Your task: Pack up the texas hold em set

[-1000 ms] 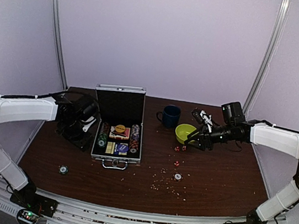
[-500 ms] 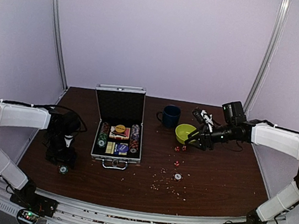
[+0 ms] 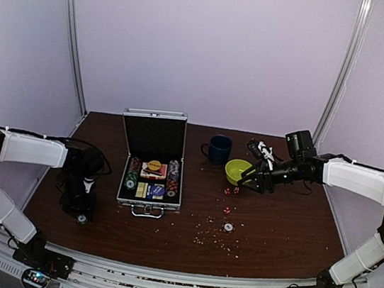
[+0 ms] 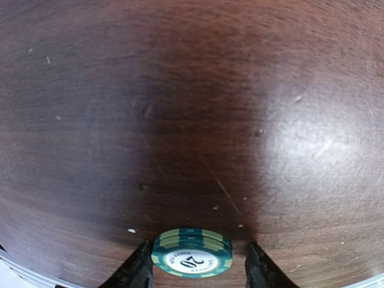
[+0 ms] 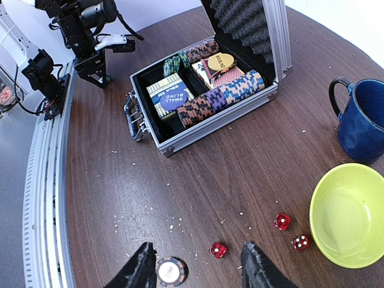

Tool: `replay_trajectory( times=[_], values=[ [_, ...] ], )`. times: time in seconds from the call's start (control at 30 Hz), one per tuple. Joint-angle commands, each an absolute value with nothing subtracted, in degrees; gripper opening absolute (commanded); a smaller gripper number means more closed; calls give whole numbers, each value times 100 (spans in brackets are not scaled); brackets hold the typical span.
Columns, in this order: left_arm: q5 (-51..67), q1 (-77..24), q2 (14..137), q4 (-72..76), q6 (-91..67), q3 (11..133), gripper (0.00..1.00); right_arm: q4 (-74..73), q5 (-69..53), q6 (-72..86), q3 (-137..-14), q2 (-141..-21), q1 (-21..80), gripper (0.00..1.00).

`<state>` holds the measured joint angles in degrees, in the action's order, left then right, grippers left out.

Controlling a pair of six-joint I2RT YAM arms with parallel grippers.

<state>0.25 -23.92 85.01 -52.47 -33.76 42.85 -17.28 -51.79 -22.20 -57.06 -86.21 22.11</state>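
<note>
The silver briefcase (image 3: pixel 146 193) stands open, lid up, with chip rows and the blue and red card boxes inside (image 5: pixel 180 90). My left gripper (image 3: pixel 83 209) is down at the front left, open around a small stack of green poker chips (image 4: pixel 192 252). Its left finger (image 4: pixel 139 271) is at the stack's edge, while the right finger (image 4: pixel 259 270) stands apart. My right gripper (image 5: pixel 198 270) hovers open over the table. Below it lie a grey chip (image 5: pixel 171 271) and a red die (image 5: pixel 218 249). Two more dice (image 5: pixel 282 221) lie beside the bowl.
A yellow-green bowl (image 3: pixel 237 170) and a dark blue mug (image 3: pixel 218 149) stand right of the briefcase, close to my right gripper (image 3: pixel 249 183). Pale crumbs are scattered over the brown table (image 3: pixel 273 227) at the front middle. The table's front rail (image 5: pixel 42 180) runs along the near edge.
My left arm has swung from beside the briefcase to the front left and come down over the green chips, its jaws narrowing. The right arm has stayed put.
</note>
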Motion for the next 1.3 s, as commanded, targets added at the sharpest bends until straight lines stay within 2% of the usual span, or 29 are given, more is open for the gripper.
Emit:
replay_trajectory(
  times=[0.0,0.3,0.53,0.67,0.9,1.27],
  values=[
    [33,-2347,8677,-5169,-3361,4313,49,-1811,-5221,-2284,-5678,-8477,2171,49],
    [305,-2637,8775,-4958,-3217,4550,33,-1812,-5200,-2294,-5667,-8506,2171,49],
    [-516,-3073,8399,-5281,-3491,5751,32,-1798,-5166,-2276,-5669,-8534,2170,49],
    [-419,-3199,7919,-4085,-3307,5740,31,-1782,-5164,-2259,-5675,-8578,2167,49],
    [-53,-3427,7725,-1320,-3180,4575,30,-1760,-5116,-2243,-5667,-8606,2171,49],
    [-754,-3699,8746,-1117,-3266,4729,32,-1731,-5036,-2215,-5651,-8595,2169,49]
  ],
)
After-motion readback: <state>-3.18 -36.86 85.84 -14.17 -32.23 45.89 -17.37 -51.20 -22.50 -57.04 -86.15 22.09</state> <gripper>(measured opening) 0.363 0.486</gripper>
